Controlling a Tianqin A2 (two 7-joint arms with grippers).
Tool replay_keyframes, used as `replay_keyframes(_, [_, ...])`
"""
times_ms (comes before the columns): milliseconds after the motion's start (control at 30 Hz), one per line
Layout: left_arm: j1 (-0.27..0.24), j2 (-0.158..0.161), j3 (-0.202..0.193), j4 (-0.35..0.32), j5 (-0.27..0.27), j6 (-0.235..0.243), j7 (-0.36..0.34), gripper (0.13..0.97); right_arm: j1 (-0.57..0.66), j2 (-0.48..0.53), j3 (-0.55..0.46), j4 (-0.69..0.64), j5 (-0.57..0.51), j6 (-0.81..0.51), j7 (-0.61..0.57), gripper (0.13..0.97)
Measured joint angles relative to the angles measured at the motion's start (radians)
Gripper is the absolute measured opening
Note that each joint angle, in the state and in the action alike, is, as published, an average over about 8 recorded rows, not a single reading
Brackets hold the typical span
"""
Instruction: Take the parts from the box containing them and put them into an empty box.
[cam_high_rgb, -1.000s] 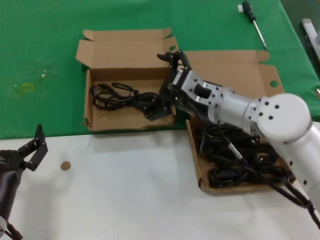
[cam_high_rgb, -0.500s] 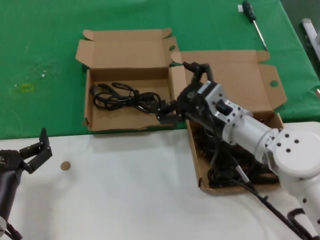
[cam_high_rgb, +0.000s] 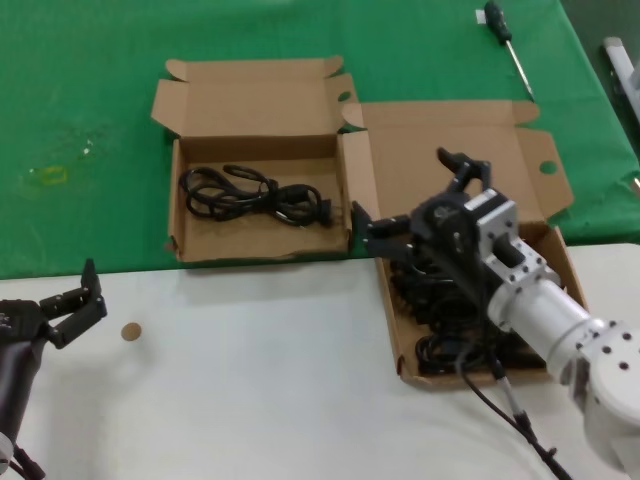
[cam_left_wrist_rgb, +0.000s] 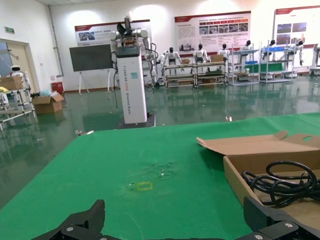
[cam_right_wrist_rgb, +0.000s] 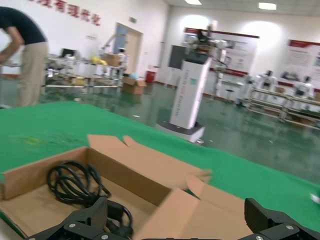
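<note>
The narrower brown box (cam_high_rgb: 190, 247) with rounded lid tabs holds one black power cord bundle (cam_high_rgb: 250, 194). The wider brown box (cam_high_rgb: 400, 350) stands to its right with several black cords (cam_high_rgb: 450, 345), partly hidden by my right arm. My right gripper (cam_high_rgb: 408, 188) is open and empty, above the wider box's far-left part, by the wall between the boxes. In the right wrist view the gripper (cam_right_wrist_rgb: 175, 220) faces the cord (cam_right_wrist_rgb: 75, 185) in the narrower box (cam_right_wrist_rgb: 30, 175). My left gripper (cam_high_rgb: 75, 300) is open and empty, parked at the near left.
A black-handled screwdriver (cam_high_rgb: 505, 40) lies on the green cloth at the far right, a grey object (cam_high_rgb: 620, 60) beside it at the edge. A small brown disc (cam_high_rgb: 130, 331) lies on the white table near my left gripper. The left wrist view shows the narrower box's wall (cam_left_wrist_rgb: 235, 175).
My right gripper has let go of the cord in the narrower box and drawn back to the right, over the wider box. The cord now lies in the narrower box. The left arm barely moved.
</note>
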Motion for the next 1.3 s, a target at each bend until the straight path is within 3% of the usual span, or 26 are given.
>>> replay_keyframes(633, [0.000, 0.000, 0.000, 0.000, 0.000, 0.000, 0.000, 0.966, -0.253, 0.010, 0.129, 0.166, 0.127, 0.184, 0.025, 0.966])
replay_keyframes(1300, [0.000, 0.000, 0.000, 0.000, 0.000, 0.000, 0.000, 0.966, -0.268, 0.010, 0.136, 0.176, 0.135, 0.194, 0.027, 0.966])
